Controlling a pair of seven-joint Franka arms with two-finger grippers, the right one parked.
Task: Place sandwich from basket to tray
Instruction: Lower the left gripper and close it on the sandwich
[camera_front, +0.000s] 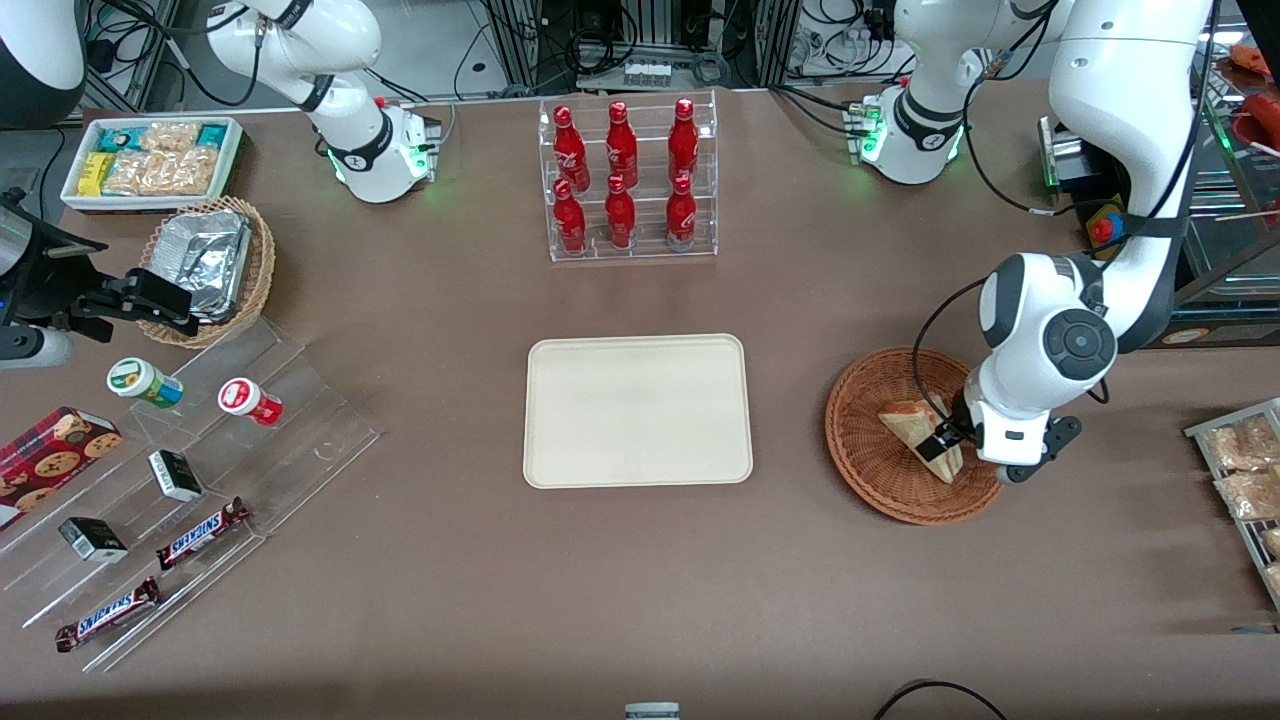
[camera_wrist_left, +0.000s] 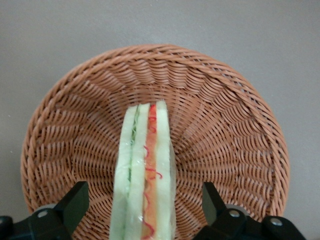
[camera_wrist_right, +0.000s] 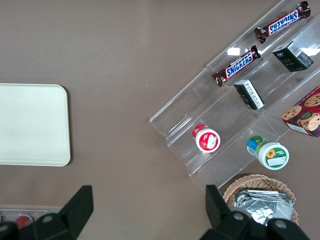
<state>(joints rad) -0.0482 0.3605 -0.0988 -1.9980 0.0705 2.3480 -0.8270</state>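
Gripper (camera_wrist_left: 142, 210) lowered into wicker basket (camera_wrist_left: 225, 125), fingers spread wide astride sandwich wedge (camera_wrist_left: 145, 170) (nothing gripped yet); cream tray (camera_front: 638, 410) left bare for delivery

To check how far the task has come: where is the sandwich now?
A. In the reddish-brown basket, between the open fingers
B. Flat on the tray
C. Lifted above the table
A: the sandwich stands in the basket, the gripper open astride it; the tray is bare.
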